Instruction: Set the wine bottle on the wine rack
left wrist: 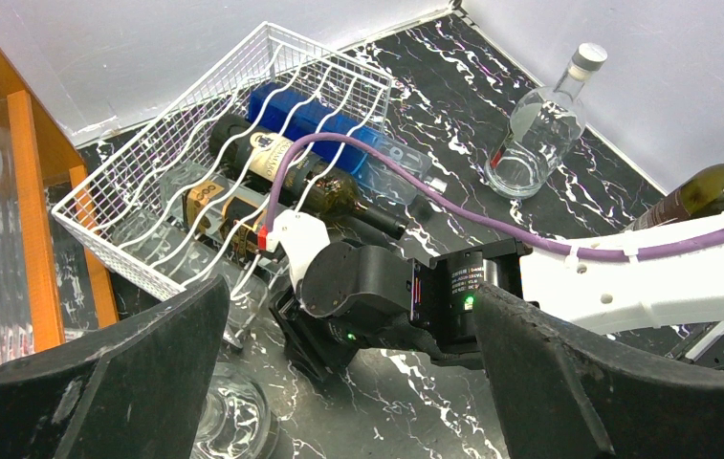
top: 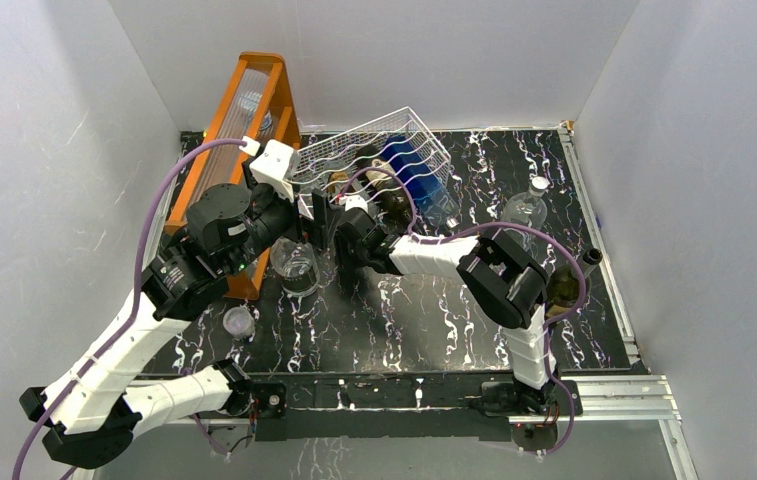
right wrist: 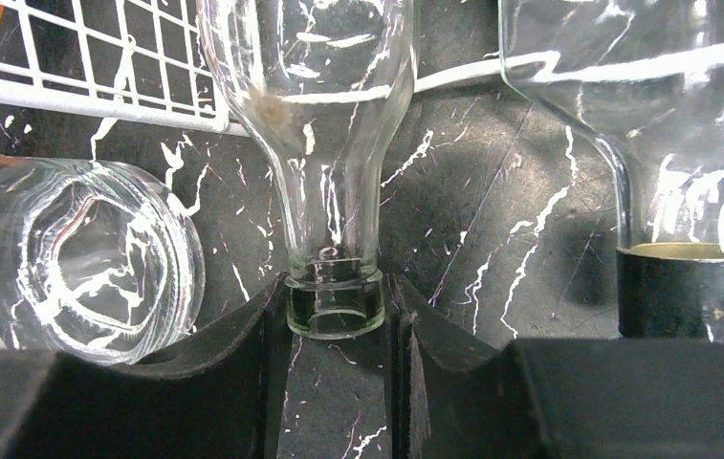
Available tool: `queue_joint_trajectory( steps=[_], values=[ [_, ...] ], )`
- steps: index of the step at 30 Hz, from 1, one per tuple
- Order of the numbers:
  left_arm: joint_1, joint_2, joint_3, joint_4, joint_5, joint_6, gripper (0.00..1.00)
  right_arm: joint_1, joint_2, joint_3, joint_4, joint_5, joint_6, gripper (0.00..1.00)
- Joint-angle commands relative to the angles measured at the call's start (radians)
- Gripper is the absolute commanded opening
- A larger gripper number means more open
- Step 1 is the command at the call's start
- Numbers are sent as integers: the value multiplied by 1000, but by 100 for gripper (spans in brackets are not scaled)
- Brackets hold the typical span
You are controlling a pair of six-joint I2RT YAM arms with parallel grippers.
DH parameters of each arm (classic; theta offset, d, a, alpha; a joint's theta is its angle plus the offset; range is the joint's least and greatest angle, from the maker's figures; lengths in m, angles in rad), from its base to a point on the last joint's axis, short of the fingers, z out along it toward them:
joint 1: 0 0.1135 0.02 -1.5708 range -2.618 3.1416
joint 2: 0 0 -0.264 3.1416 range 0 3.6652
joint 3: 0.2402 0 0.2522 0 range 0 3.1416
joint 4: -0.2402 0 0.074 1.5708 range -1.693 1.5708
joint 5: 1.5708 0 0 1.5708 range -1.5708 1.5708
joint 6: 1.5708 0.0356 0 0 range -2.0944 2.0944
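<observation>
The white wire wine rack (top: 374, 150) stands tilted at the back, with a blue bottle (left wrist: 319, 115) and two dark labelled bottles (left wrist: 291, 172) lying in it. In the right wrist view my right gripper (right wrist: 336, 316) is shut on the mouth of a clear wine bottle (right wrist: 324, 143), whose neck pokes out under the rack's front wire (right wrist: 99, 91) just above the table. From above, the right gripper (top: 332, 232) sits at the rack's front. My left gripper (left wrist: 348, 382) is wide open and empty, hovering just left of it (top: 306, 208).
A clear glass beaker stands by the rack's front left. A tall orange wooden frame (top: 244, 120) stands left of the rack. A clear capped bottle (top: 526, 205) and an olive-green bottle (top: 566, 280) stand at the right. A small glass jar (top: 239, 322) sits front left.
</observation>
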Motion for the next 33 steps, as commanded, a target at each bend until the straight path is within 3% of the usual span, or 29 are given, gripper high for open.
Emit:
queue_joint_trajectory(
  steps=[1,4,8,11,23,28,33],
  values=[
    [6,-19,0,-4,-7,0,98,-19,13,75,99,-53,18,44],
    [7,-14,3,-9,-12,-3,98,-30,6,77,113,-88,27,49],
    [6,-15,5,-15,-15,-1,98,-32,-18,61,122,-93,21,71],
    [6,-18,3,-17,-17,0,98,-33,-50,31,133,-96,18,77],
    [6,-44,21,-23,-40,21,98,-35,-350,-127,90,-33,-32,79],
    [6,-67,10,-32,-38,22,98,-50,-519,-161,-63,84,-58,79],
    [6,-103,-33,-59,-40,18,98,-99,-691,-156,-337,240,-70,79]
  ],
)
